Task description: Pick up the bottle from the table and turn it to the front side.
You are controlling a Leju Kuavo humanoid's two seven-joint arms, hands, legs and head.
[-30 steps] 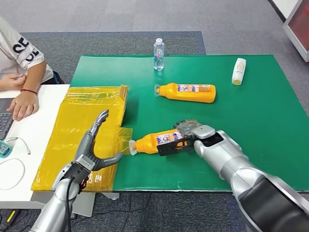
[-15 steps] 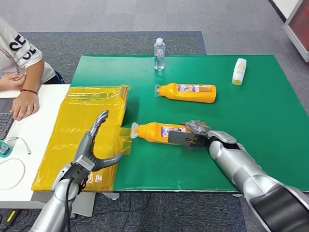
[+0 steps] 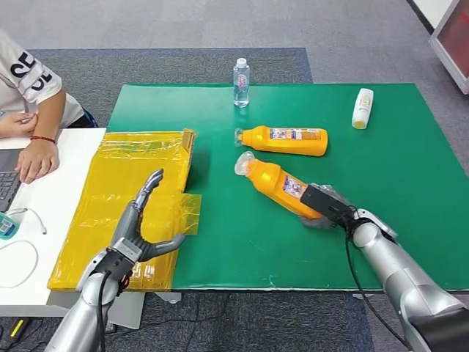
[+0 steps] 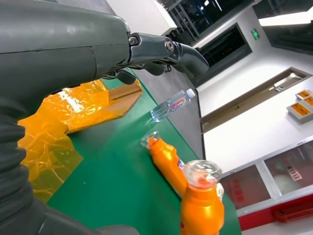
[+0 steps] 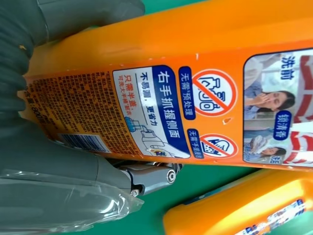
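Note:
My right hand (image 3: 326, 207) grips the base end of an orange bottle (image 3: 275, 181) with a clear cap, held slanted above the green mat (image 3: 387, 183), cap toward the far left. In the right wrist view the bottle's label (image 5: 155, 112) with warning icons faces the camera, with my fingers (image 5: 147, 177) wrapped round the bottle. The left wrist view looks at this bottle (image 4: 202, 205) cap-on. A second orange bottle (image 3: 285, 140) lies on its side farther back. My left hand (image 3: 138, 227) hovers open over the yellow bag (image 3: 127, 198), fingers spread.
A clear water bottle (image 3: 241, 82) stands at the mat's far edge. A small white bottle (image 3: 363, 108) lies at the back right. A person's hand (image 3: 36, 158) rests on the white table (image 3: 50, 213) at left, near a laptop and cables.
My right hand has lifted the nearer orange bottle off the mat and swung it, so its cap now points up toward the far left. The left hand has stayed still.

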